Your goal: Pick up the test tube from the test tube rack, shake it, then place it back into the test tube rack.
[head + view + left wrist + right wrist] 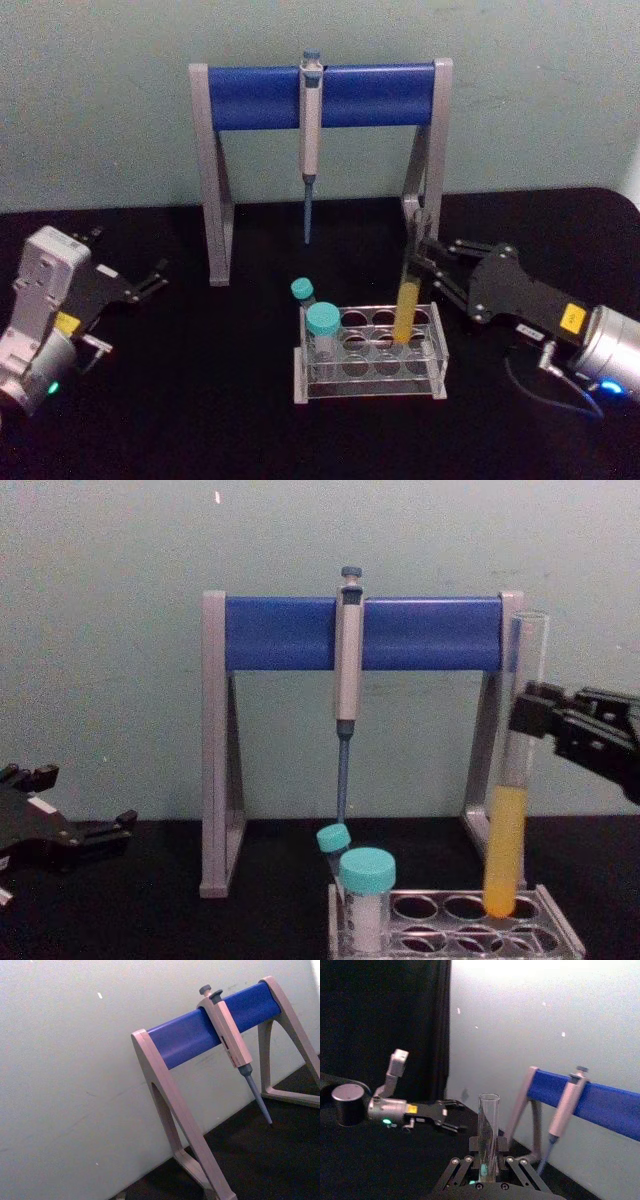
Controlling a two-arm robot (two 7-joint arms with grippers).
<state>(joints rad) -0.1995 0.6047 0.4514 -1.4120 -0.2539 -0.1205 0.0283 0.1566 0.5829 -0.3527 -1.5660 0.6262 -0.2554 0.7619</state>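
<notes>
Glass first: we count one test tube (pixel 508 810), yellow-orange in its lower part, upright at the 2 o'clock corner of the one test tube rack (pixel 368 392), its tip at a back-row hole. The right gripper (pixel 415 256) is clamped on the test tube's upper part. Two teal-capped tubes (pixel 323 322) stand on the rack's 9 o'clock side. The left gripper (pixel 150 281), fingers spread, lies well apart at 9 o'clock, with bare black table (pixel 220 410) between. One pipette stand (pixel 250 96) rises close behind at 12.

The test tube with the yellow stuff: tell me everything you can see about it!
The test tube is long, thin and clear, like glass, with an open top and no cap. Yellow-orange liquid fills its lower part. It leans slightly, its rounded bottom at a hole on the right side of the test tube rack. The right gripper is shut on its clear upper part.
</notes>
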